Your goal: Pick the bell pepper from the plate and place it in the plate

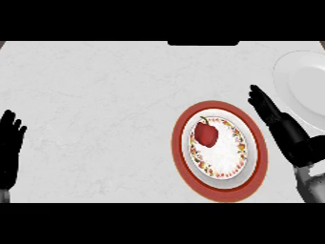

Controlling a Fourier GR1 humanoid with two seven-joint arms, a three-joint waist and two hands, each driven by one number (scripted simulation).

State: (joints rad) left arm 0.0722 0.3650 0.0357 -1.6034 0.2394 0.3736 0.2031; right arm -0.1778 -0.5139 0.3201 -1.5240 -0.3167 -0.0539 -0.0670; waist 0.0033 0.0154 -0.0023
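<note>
A red bell pepper with a green stem lies on the upper left part of a red-rimmed plate with a floral white centre. A plain white plate sits at the far right of the counter. My right hand is open, fingers straight, just right of the red-rimmed plate and apart from the pepper. At the lower left edge my left hand rests open with fingers up.
The white marbled counter spreads wide to the left of the plates. A dark object shows at the counter's far edge.
</note>
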